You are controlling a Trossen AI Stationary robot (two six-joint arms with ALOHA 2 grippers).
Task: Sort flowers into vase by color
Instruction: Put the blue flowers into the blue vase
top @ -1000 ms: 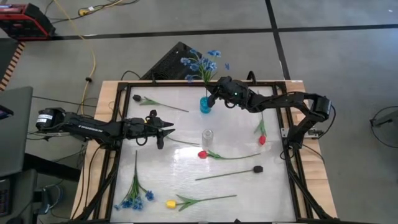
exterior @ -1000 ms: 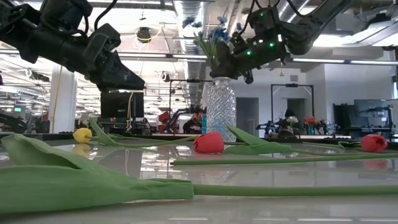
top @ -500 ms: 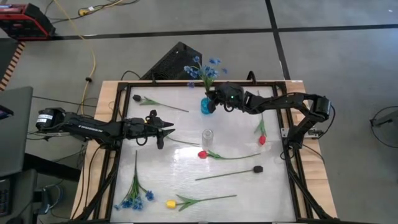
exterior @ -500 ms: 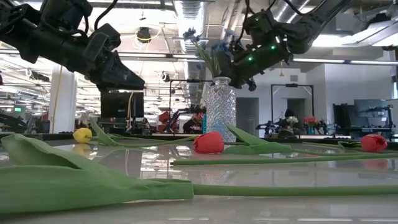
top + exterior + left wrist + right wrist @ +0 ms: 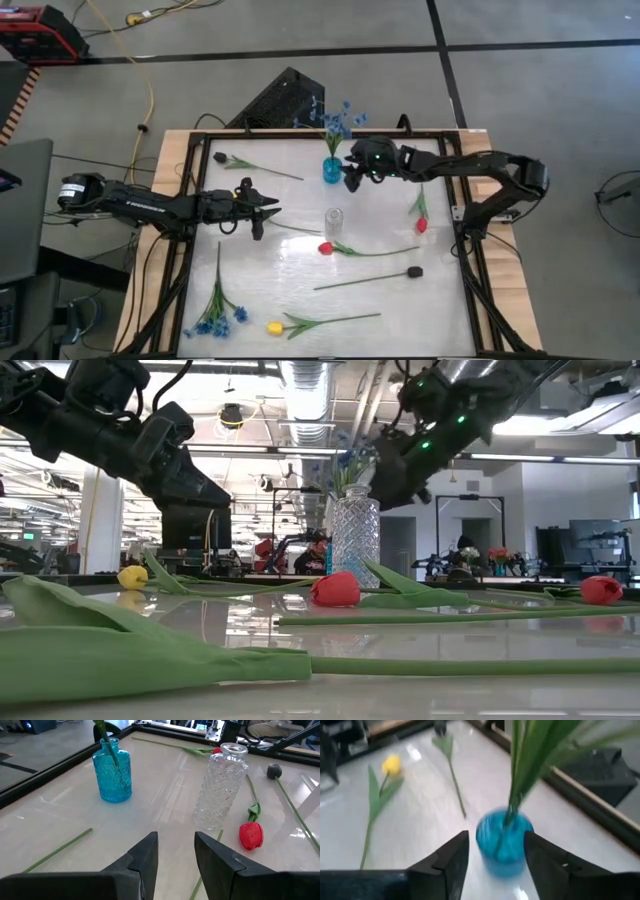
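Observation:
The small blue vase (image 5: 330,170) stands at the table's far middle, also seen in the right wrist view (image 5: 504,840). A bunch of blue flowers (image 5: 335,120) stands in it by its green stems (image 5: 522,770). My right gripper (image 5: 352,178) hovers open just right of the vase, its fingers short of it and apart from the stems. My left gripper (image 5: 270,212) waits open over the table's left half, with nothing between its fingers (image 5: 175,855). On the table lie two red tulips (image 5: 325,248) (image 5: 421,225), two yellow tulips (image 5: 275,327), two dark blooms (image 5: 415,271) (image 5: 220,158) and another blue bunch (image 5: 215,320).
A clear glass vase (image 5: 333,218) stands upright at the table's middle, between the two grippers and just nearer than the blue one. A black frame (image 5: 190,190) runs round the table top. Long stems lie across the near half.
My right gripper has let go of the blue flowers' stems and drawn back from them toward the table's right and near side. The bunch, which leaned toward the far left, now stands more upright in the blue vase.

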